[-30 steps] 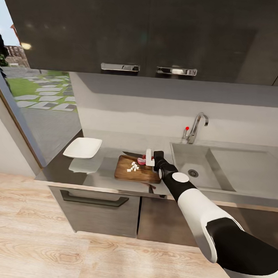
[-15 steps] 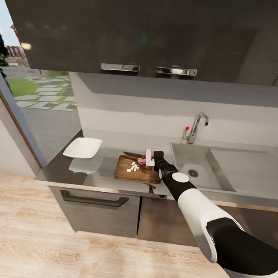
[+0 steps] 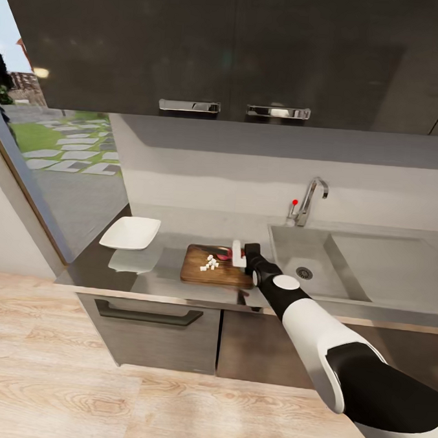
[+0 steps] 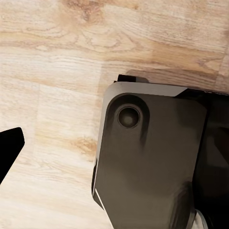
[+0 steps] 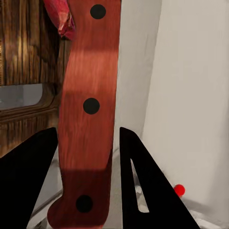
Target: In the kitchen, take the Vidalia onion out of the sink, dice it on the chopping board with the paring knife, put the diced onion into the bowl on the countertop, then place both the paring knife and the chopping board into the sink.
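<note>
Counter [image 3: 144,273] first: it's the grey glossy worktop over dark cabinet fronts, with the rectangular stainless-steel sink [image 3: 346,265] set in at its right end. Left of the basin lies the rectangular brown wooden chopping board [image 3: 199,273], and the shallow white squarish bowl [image 3: 131,232] sits well apart from it, further left.

On the board there's a little heap of white diced onion bits [image 3: 209,263], with a pinkish-red leftover of the Vidalia onion [image 3: 222,253] just beside them. So the cutting looks mostly done, I'd say.

The right gripper [image 3: 240,255] is down over the board's right edge. In the right wrist view the red-handled paring knife [image 5: 88,114] runs straight between its dark fingers [image 5: 143,191], so the jaws are clamped on the handle. The left gripper's jaws I can't tell: one dark fingertip [image 4: 9,148] shows over the light wood floor.

To do this step well: keep the blade over the board, press straight down on the red lump, and don't sweep sideways or the cubes scatter onto the counter.

Versus a second ago, the dark blade that stuck out over the board's back-left edge is tucked in, and the gripper sits a touch further right and nearer the front. Board, bowl and dice haven't budged.
</note>
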